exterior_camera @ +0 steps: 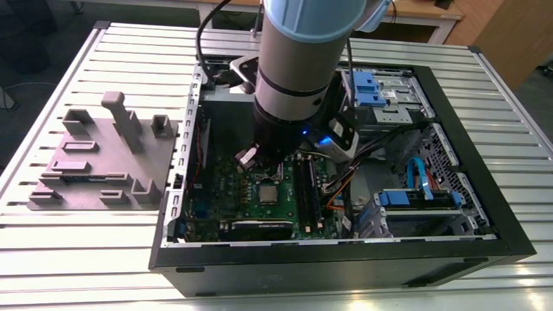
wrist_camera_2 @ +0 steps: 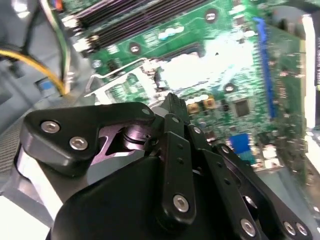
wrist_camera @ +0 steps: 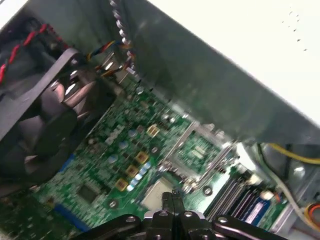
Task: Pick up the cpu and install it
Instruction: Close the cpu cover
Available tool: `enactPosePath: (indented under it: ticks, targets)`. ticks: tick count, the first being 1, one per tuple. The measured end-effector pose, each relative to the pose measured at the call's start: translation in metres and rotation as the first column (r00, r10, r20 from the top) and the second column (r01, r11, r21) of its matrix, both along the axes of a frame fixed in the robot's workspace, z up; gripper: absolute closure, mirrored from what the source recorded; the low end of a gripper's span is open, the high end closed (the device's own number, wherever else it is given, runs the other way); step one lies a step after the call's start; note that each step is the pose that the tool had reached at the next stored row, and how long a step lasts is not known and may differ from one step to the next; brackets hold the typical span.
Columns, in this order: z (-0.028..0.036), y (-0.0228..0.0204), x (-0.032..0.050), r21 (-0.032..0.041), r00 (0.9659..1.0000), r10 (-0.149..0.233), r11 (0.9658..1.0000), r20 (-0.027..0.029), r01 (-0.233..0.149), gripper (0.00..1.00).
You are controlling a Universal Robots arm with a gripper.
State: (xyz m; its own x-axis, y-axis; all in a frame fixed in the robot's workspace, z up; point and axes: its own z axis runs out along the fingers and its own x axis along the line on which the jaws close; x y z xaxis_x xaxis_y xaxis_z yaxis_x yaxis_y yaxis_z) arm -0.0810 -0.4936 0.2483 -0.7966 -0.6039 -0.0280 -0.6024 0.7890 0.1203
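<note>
My arm reaches down into the open computer case (exterior_camera: 484, 243), which lies on the ribbed metal surface (exterior_camera: 78, 259). My hand (wrist_camera: 173, 196) is closed: in both wrist views the two black fingers (wrist_camera_2: 172, 107) come to one point and are pressed together.

The fingertips hang low over the green board (exterior_camera: 259, 210), near its middle. The cpu (wrist_camera: 156, 194) is a small pale square, lying flat on the board just beside my fingertips in the first wrist view. I cannot tell whether the fingertips touch it. In the exterior view the same pale square (exterior_camera: 268, 193) lies inside a dark frame on the board, just under my hand. I cannot tell if it is fully seated.

Next to the cpu in the first wrist view is a square metal frame (wrist_camera: 200, 150). In the second wrist view a thin metal lever (wrist_camera_2: 115, 75) stands tilted up from the board. A black fan (wrist_camera: 35, 125) is at one side of the board, and the long dark memory slots (exterior_camera: 309, 191) are on the other side. On the surface at the exterior view's left, right beside the case, stands a grey-purple block (exterior_camera: 103, 162) with upright pegs.
</note>
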Motion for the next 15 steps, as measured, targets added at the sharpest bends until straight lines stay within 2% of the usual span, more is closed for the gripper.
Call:
enactPosePath:
  ticks: [2,5,6,8,13,15]
  targets:
    - [0.0001,0.0,0.0021,0.037,1.0,0.001,0.9993,0.0,-0.001,0.89]
    - [0.0,0.0,0.0053,0.0895,1.0,0.005,0.996,0.0001,-0.005,0.89]
    - [-0.0001,0.0,0.0067,0.0976,1.0,0.007,0.9952,0.0002,-0.007,0.89]
    - [-0.0008,0.0001,0.0112,0.1011,0.9999,0.013,0.9948,0.0003,-0.013,0.89]
    - [-0.0043,0.0003,0.0192,0.1011,0.9996,0.03,0.9944,0.0003,-0.03,0.89]
    - [-0.0053,0.0003,0.0193,0.101,0.9982,0.06,0.9931,0.0003,-0.059,0.89]
